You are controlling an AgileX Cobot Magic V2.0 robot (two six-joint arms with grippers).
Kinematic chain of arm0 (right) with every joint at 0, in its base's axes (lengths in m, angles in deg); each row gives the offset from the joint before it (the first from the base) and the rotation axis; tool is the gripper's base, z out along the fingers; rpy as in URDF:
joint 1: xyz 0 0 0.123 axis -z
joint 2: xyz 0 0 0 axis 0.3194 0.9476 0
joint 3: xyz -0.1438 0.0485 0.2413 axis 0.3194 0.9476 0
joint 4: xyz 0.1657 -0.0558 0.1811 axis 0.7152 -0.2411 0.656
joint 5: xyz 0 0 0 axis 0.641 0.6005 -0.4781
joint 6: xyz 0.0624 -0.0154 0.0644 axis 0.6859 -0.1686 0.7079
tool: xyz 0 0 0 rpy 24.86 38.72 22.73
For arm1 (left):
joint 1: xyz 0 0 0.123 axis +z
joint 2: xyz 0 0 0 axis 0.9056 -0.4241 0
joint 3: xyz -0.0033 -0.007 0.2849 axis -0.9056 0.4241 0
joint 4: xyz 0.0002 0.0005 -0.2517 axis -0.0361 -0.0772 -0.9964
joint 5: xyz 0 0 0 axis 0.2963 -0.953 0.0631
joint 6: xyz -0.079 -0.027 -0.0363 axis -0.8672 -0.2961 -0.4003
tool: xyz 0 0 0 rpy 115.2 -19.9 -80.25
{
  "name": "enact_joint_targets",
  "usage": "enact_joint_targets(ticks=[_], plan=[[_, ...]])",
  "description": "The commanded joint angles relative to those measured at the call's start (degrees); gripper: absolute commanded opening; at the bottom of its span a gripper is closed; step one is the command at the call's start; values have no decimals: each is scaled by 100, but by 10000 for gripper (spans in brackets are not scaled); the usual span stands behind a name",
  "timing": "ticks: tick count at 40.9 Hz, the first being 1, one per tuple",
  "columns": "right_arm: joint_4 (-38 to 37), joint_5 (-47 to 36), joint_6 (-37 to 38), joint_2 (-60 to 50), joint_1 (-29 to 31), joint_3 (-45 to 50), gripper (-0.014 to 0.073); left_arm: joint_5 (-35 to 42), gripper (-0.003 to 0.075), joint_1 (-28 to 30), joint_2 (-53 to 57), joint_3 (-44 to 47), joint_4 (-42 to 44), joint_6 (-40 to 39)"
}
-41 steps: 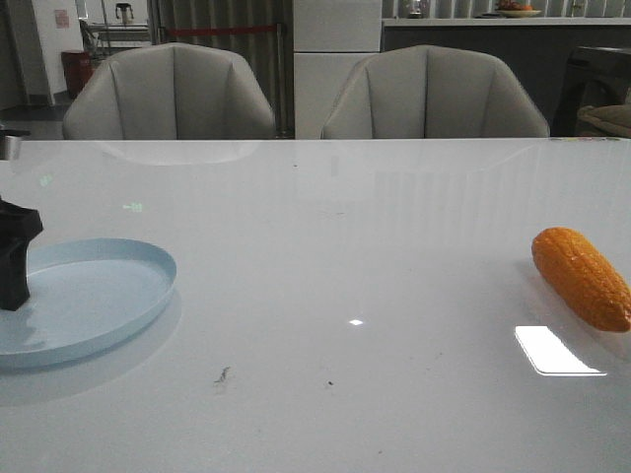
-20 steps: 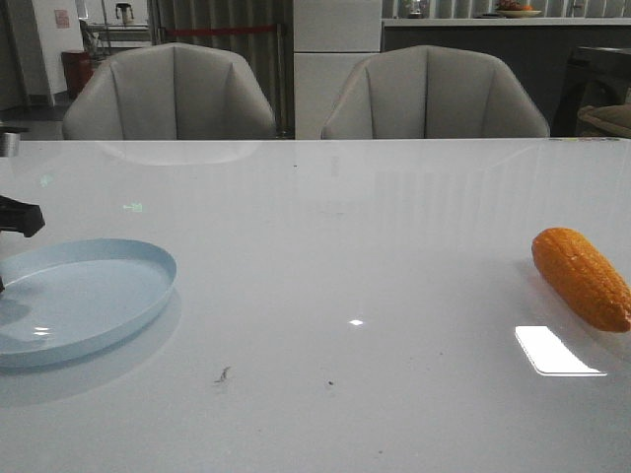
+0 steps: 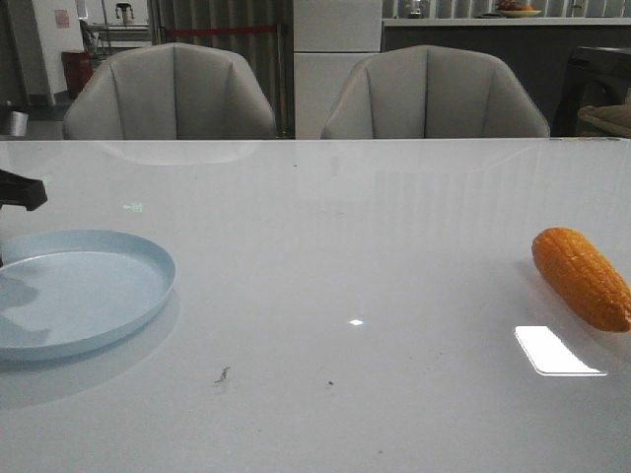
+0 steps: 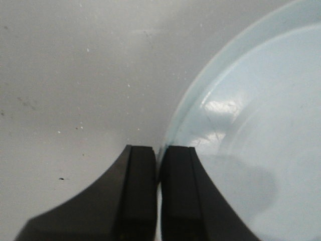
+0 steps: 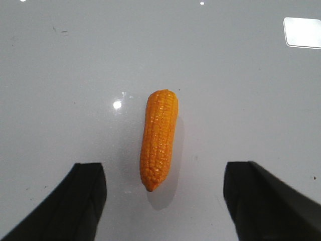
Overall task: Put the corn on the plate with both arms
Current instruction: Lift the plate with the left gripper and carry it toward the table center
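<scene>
The left end effector [image 4: 158, 201] is clenched on the rim of the plate [image 3: 118, 296] to position it, while the right end effector [image 5: 163, 201], released wide, hovers high above the corn [image 5: 159, 138] lying on the worktop [image 3: 375, 246].

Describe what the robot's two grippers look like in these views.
Both are plain matte black with no markings visible. The left gripper shows two broad, flat-faced fingers that curve outward toward their base. The right gripper shows two wedge-shaped black fingers with squared tips. No cables or boxes are visible in these views.

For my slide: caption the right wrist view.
Open right gripper hovers above the orange corn lying on the white table.
</scene>
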Motion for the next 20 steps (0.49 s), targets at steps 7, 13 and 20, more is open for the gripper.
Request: enact_joint_targets(ticks=[7, 13, 20], plan=[[8, -413, -48, -26, 1, -186, 591, -513, 96, -23, 277, -1151, -725, 50], [8, -413, -48, -26, 1, -186, 591, -659, 96, -115, 277, -1660, -1307, 101], [8, -413, -48, -26, 1, -186, 591, -735, 96, -486, 277, -2067, -1726, 103]])
